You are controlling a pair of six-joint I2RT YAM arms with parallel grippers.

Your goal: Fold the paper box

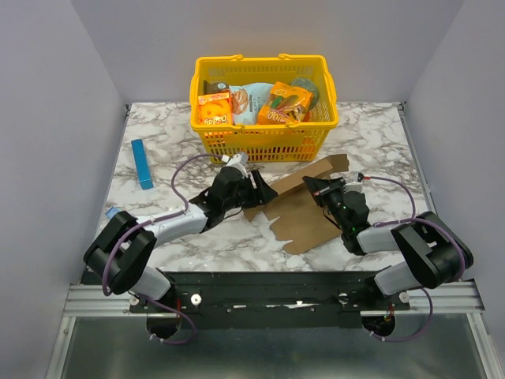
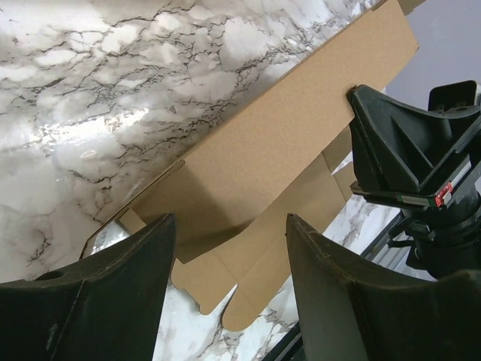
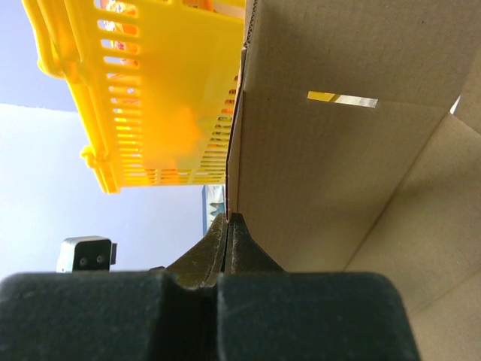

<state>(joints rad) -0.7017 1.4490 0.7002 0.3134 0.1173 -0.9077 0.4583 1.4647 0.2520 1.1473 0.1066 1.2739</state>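
The left claw [image 2: 229,226] stands apart at the left edge of the paper box [image 1: 304,217], a part-flat brown sheet lying mid-tabletop [image 1: 170,130]. The right claw [image 3: 229,226] is pinched together on its raised flap. A sideways tug could tear that thin edge or let it slip. Beyond, the yellow basket [image 1: 264,138] crowds the far flap, and the freer room is nearer the arms.

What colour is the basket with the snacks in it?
Yellow: the basket shows best in the top view.
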